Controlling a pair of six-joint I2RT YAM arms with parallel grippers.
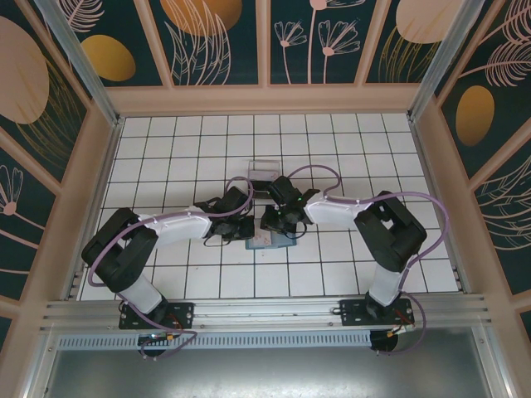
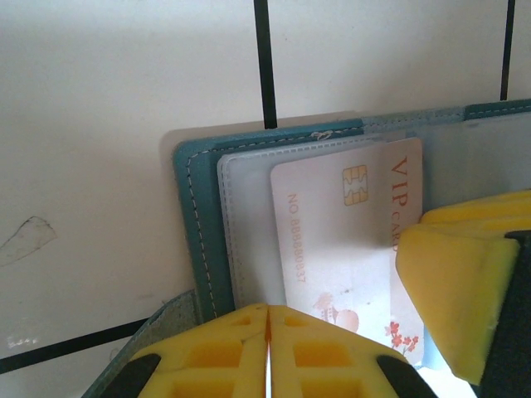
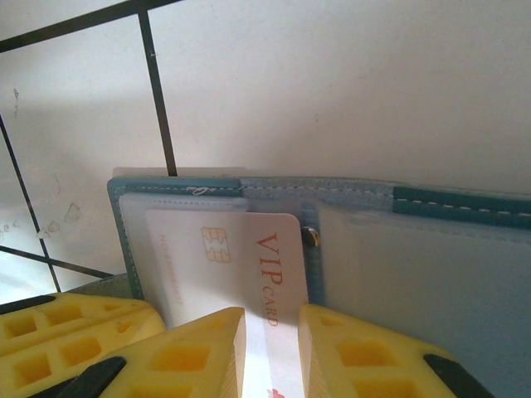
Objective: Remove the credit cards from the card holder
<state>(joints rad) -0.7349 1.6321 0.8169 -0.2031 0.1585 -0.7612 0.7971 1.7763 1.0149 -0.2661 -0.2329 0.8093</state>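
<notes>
**Credit card [image 3: 249, 257] may slip free or drag its holder along**

The right gripper [image 3: 270, 323] is seen narrowly parted, its yellow fingers set down over the near end of the white VIP card. The card's face shows in the gap, so no pinch on it can be confirmed. The left gripper [image 2: 268, 308] is closed pad to pad at the near edge of the card holder [image 2: 195, 215]; whether that edge is caught between the pads cannot be told. The card lies partly tucked in a clear pocket of the opened slate-blue holder, which rests flat on the tiled table [image 1: 166, 149]. If a pull is made with so loose a contact, the fingers are likely to slide over the card rather than draw it out. If the holder is not firmly pinned, it may be dragged along or folded at its crease.
</notes>
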